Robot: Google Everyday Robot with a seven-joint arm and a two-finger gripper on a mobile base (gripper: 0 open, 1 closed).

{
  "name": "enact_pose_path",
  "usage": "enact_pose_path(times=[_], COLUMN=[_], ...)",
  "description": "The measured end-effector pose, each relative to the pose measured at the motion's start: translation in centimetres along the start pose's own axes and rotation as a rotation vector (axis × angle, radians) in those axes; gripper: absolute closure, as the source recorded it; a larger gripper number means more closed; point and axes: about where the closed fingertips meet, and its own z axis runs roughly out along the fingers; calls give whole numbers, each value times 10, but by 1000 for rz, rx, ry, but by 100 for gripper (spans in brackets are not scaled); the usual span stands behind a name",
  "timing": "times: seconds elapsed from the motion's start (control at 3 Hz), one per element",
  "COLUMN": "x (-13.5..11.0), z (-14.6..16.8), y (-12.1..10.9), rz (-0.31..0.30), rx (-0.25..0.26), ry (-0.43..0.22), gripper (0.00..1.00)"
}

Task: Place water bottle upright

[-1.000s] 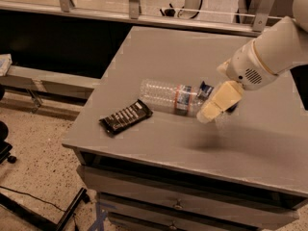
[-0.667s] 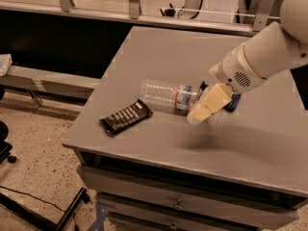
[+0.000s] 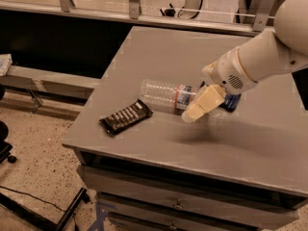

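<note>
Water bottle [image 3: 161, 93] lies on its side mid-way across the grey worktop [image 3: 231, 148], neck toward the white arm [image 3: 262, 57]. The gripper [image 3: 197, 110] hangs at the bottle's neck end; how its jaws stand cannot be told. A black snack bar [image 3: 126, 117] lies near the bottle's base, and a dark blue wrapper [image 3: 232, 103] shows behind the gripper.

Claw [image 3: 191, 115] hangs over the neck end of the water bottle [image 3: 161, 94], which lies on its side mid-counter [image 3: 163, 47]. Black snack wrapper [image 3: 126, 117] sits near the bottle's base, twd front edge. Dark blue wrapper [image 3: 232, 103] is tucked under the arm. Back half & front strip of counter: open room.
</note>
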Motion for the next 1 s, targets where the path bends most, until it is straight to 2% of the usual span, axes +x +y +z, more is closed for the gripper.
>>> enact_pose_path(times=[0.33,1.0], x=[3,7], z=[9,33], y=[-7,-6], rz=[-14,-12], rx=[-6,-32], ry=[-25,-38], gripper=[0,0])
